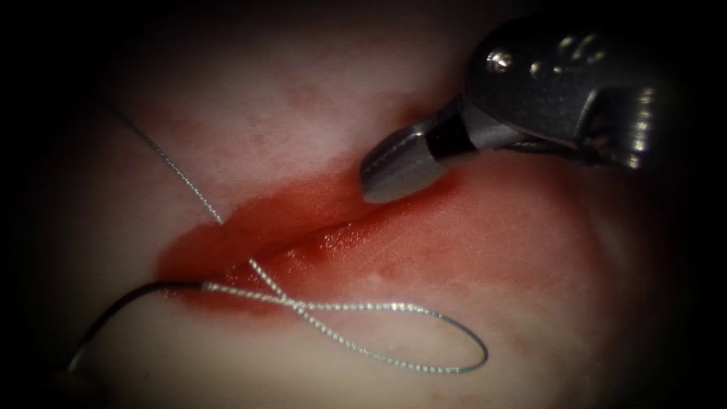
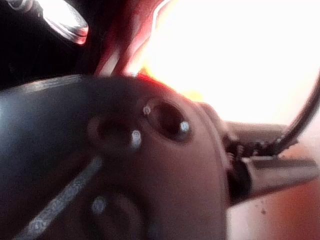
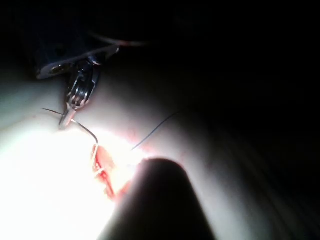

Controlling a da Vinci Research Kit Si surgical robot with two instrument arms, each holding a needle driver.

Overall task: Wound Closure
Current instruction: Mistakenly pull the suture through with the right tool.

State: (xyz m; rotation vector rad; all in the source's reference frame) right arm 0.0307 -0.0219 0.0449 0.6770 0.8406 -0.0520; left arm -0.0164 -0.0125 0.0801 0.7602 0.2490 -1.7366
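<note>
Nearest me, the thread (image 1: 394,307) lies on the pale, smooth tissue (image 1: 265,113) in a long flat loop. It is a fine, twisted, glinting strand that crosses over itself just below the cut. One end of it runs up and away to the left as a thin line.

Left of the loop, the needle (image 1: 113,309) is a thin dark wire. It curves from the lower left edge of the endoscope view up to the left end of the cut, where the thread joins it. I cannot tell whether that end sits in the tissue or lies on it.

My left hand (image 2: 280,155) is clamped on the needle. Its ribbed metal fingers (image 3: 76,95) grip it near the far end from the thread, with a short length sticking out past them. There is bare tissue all around this hand.

Further back, the cut (image 1: 303,227) is a wet, glossy slit running from lower left to upper right. Red fluid (image 1: 227,242) has pooled along it and stains the tissue on both sides, fading to pink further out.

At the cut's upper right end is my right hand (image 1: 379,178), blunt, grey and shiny steel. It is closed on nothing, and its tip hovers above the cut's edge. The knuckle behind it is rounded and dark, with bright pins. It is well apart from the loop and the needle, with open tissue between.
</note>
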